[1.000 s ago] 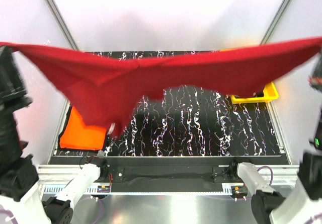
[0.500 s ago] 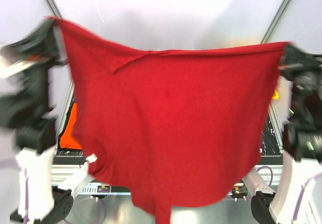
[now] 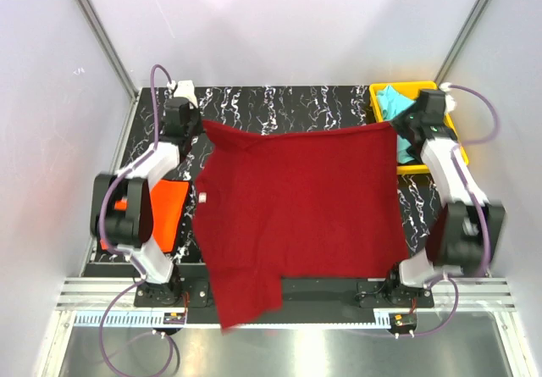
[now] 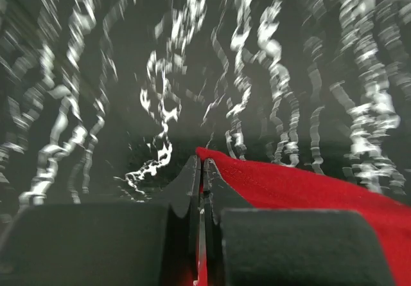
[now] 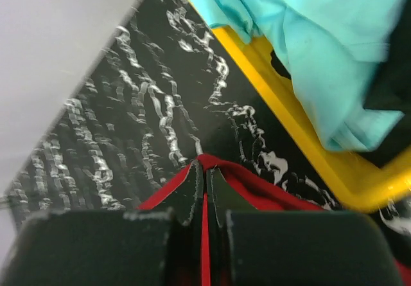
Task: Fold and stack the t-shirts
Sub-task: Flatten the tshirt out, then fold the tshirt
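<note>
1. Since the earlier view, the red t-shirt [image 3: 296, 199] has been swung down out of the air and laid over the table [image 3: 296, 106], and both arms have been carried to the far side.
2. It is spread flat, with its far edge stretched between the two grippers and its near part draped past the table's front edge.
3. The left gripper [image 4: 200, 170] is pinched tight on one far corner of the cloth, and the right gripper [image 5: 204, 173] is clamped on the other.
4. The cloth is judged light, soft and limp. It will sag and crease wherever it is not held, so corners or hems are best taken with a thin pinch.
5. An orange t-shirt [image 3: 161, 212] lies nearward of the left gripper, partly covered. A turquoise t-shirt [image 5: 308, 42] lies in the yellow tray [image 5: 302, 138] just beside the right gripper.
</note>
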You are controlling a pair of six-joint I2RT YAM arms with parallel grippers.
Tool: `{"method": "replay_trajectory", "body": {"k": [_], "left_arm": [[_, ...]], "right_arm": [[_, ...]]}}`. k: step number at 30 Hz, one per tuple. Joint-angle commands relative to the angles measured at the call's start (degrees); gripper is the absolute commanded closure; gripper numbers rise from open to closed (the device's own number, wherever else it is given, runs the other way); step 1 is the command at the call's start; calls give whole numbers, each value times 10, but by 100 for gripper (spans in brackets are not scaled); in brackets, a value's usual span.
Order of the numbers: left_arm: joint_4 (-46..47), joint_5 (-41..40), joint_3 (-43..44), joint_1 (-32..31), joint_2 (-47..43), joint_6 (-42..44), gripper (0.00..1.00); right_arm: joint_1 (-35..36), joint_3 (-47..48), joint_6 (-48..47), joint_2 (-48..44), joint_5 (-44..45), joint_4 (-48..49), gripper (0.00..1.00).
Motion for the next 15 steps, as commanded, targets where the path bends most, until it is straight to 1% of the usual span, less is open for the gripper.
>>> {"method": "replay_trajectory", "body": {"k": [1,2,3,5,7,11,15], "left_arm": [[101,15,83,34,57,-42,100],[100,21,97,36,77,-45,100],[86,35,133,40,112,-46,100],[67,51,167,42,141,-43,100],[57,51,198,44,170,-42,100],[43,66,230,46,200,-50,100],[31,93,232,46,203,-73,100]], "right_arm": [[2,91,-30,122,-47,96,100],[2,107,-34,145,-54,97,100],[4,122,-39,167,-59,97,100],[7,155,-54,219,-65,97,100],[7,168,-63,245,-72,97,100],[7,201,-68,306,-84,96,100],[7,226,-80,337,-95,93,100]]}}
